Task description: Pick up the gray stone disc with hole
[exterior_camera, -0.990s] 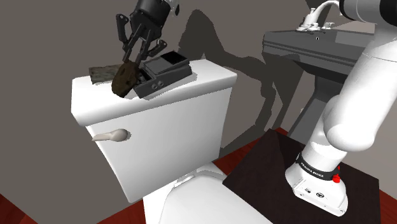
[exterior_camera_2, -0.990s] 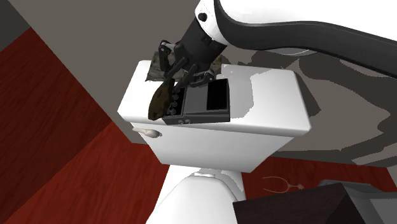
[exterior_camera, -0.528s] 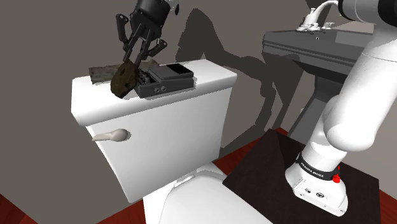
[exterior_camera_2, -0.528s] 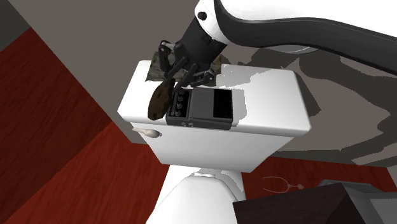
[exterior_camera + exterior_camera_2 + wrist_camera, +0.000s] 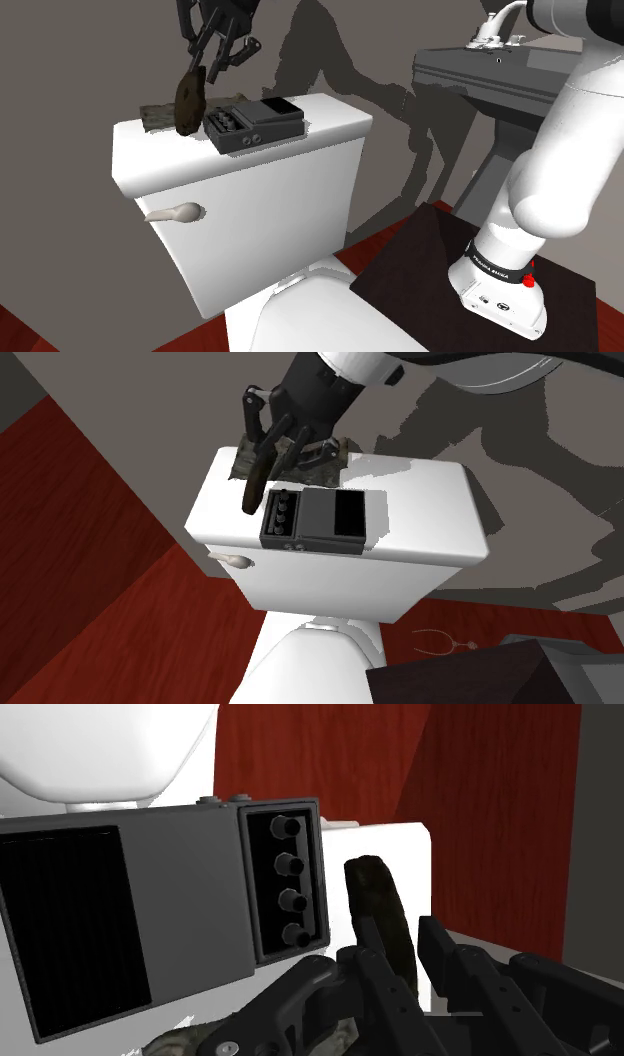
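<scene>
1. Over the toilet's tank lid (image 5: 330,115), in the shoulder view, the gripper (image 5: 203,68) pinches the upper rim of a dark, brownish disc (image 5: 188,98). The disc hangs on edge, seemingly clear of the lid, just beside a dark box (image 5: 255,122). The hold looks narrow and high on the rim, so I judge a quick swing could let the disc pivot or slide out and drop onto the lid. The only writing is white lettering on the dark band (image 5: 498,270) at the arm's base, too small to read.

2. From the second exterior view, the gripper (image 5: 268,447) clasps the disc (image 5: 254,487) beside the knob end of the box (image 5: 315,520). A sideways drift could knock the disc against the box and loosen the hold. No writing shows on the box or on the lid (image 5: 420,502).

3. Seen from the wrist view, the disc (image 5: 380,914) stands edge-on between the fingers of the gripper (image 5: 405,954), so its hole cannot be seen. It is near the box's row of knobs (image 5: 288,882). The contact patch seems small, so slipping is the main worry. No label appears on the box (image 5: 150,924).
</scene>
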`<state>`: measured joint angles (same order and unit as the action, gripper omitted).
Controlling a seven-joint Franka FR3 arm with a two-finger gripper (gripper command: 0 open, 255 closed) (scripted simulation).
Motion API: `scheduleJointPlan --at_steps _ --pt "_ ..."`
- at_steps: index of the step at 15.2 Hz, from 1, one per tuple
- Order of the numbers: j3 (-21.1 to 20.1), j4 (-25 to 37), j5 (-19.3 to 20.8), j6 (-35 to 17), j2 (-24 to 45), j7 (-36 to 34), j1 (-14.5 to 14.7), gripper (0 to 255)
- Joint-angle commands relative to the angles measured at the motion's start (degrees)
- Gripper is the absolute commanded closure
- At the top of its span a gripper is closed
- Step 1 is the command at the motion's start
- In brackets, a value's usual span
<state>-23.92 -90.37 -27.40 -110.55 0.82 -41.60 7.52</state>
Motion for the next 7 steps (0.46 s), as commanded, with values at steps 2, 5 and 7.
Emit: scheduleJointPlan --at_steps 2,5,7 --pt "-0.1 3.6 0.9 2.4 0.9 -1.5 0.1 255" --pt "-0.1 6.8 1.6 4.5 1.8 -2.7 0.2 255" --pt "-0.1 7.0 1.6 4.6 1.8 -2.8 0.2 255"
